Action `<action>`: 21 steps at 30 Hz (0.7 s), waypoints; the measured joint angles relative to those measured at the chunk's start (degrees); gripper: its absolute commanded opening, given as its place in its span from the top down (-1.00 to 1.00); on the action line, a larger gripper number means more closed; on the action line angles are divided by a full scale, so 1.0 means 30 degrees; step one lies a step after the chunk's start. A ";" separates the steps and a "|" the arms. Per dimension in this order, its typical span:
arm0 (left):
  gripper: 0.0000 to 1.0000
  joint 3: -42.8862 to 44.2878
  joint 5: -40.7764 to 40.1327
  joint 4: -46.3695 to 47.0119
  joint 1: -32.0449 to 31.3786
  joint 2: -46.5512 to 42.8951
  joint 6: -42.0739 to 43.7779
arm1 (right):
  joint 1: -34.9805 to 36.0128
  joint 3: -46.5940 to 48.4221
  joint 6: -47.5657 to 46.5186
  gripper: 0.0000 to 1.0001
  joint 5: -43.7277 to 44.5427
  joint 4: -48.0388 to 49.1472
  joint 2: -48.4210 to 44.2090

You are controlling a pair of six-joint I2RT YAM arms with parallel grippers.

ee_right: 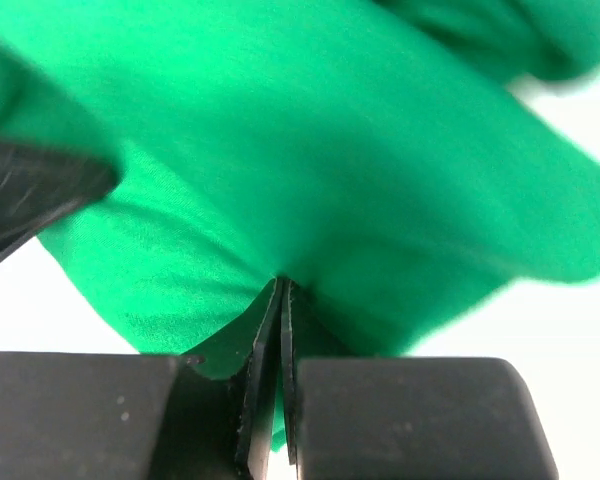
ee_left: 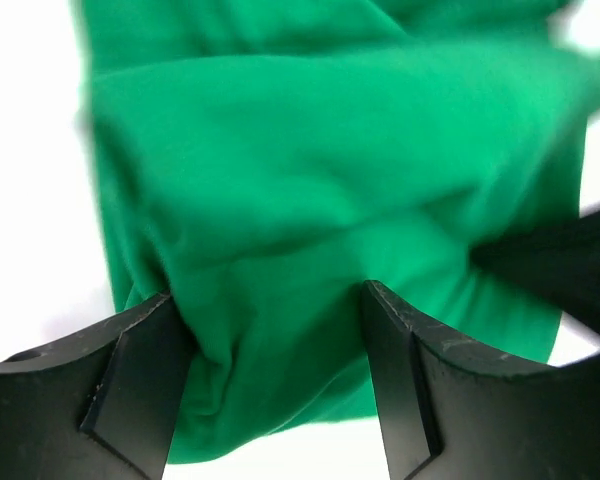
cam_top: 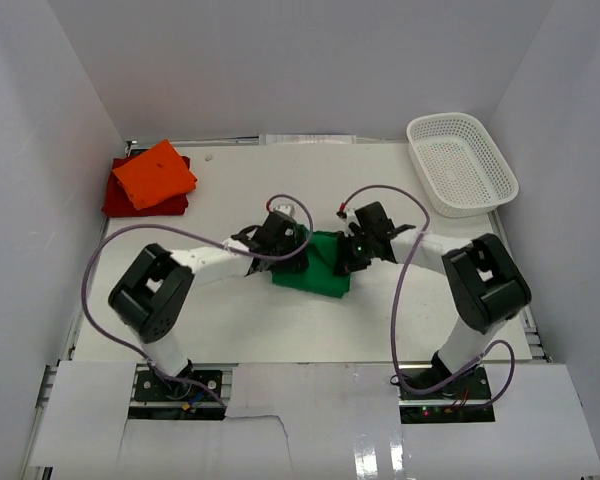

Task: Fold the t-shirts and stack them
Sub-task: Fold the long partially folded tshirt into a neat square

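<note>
Seen from above, the left hand (cam_top: 292, 252) and the right hand (cam_top: 350, 255) cover both ends of the green t-shirt (cam_top: 315, 276), hiding their own fingertips. The dark red t-shirt (cam_top: 115, 196) lies mostly hidden under the orange t-shirt (cam_top: 155, 173). In both wrist views the green cloth is blurred and runs off the top edge.

top: high, from near side, facing down, far | both wrists: very close | all share: green t-shirt (cam_top: 315, 276)

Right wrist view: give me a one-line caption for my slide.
Right gripper shut on a pinched fold of the green t-shirt, with the white table behind.
</note>
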 measured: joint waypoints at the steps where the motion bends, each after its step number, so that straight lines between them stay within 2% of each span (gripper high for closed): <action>1: -0.54 -0.1137 0.0044 -0.0197 -0.0539 -0.1093 -0.0474 | 0.0313 -0.1311 0.0270 0.85 0.0022 0.0066 -0.1115; 6: -0.56 -0.6011 0.0437 -0.2215 -0.4532 -0.6557 -0.4000 | 0.1945 -0.6805 0.1858 0.85 0.0299 -0.0007 -0.6717; 9: -0.58 -0.7264 0.0641 -0.3993 -0.5778 -0.8677 -0.5836 | 0.2353 -0.8349 0.2696 0.85 0.0517 -0.1027 -0.9049; 14: -0.67 -0.7249 0.0211 -0.6003 -0.6258 -0.9311 -0.7300 | 0.2747 -0.8080 0.3191 0.82 0.1260 -0.2514 -1.0469; 21: -0.78 -0.6360 -0.0889 -0.8393 -0.6470 -0.9391 -0.7686 | 0.2987 -0.6455 0.3432 0.79 0.1005 -0.2900 -1.1227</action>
